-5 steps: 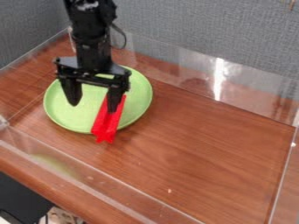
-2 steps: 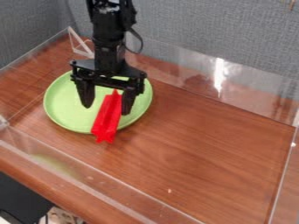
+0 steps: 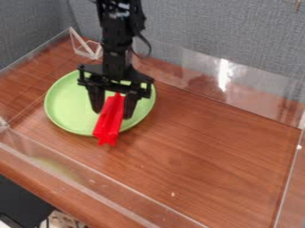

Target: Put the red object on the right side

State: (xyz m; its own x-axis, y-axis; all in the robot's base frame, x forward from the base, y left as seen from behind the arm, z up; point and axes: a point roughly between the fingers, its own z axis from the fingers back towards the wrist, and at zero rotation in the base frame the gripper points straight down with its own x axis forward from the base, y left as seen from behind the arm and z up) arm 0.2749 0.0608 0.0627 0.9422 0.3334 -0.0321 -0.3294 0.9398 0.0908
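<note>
Now pincer (image 3: 117, 102) straddling red object (image 3: 109, 123), green plate (image 3: 66, 104) beneath

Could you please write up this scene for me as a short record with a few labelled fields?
surface: wooden table inside clear walls
red object: lies tilted across the green plate's near rim, lower end on the table
green plate: left part of the table
gripper: pointing down, fingers either side of the red object's upper end, grip not certain
right side: red object not there yet

table: reddish-brown wood (image 3: 215, 151) | walls: clear acrylic (image 3: 226, 76) (glare) | backdrop: grey fabric (image 3: 226, 27)
</note>
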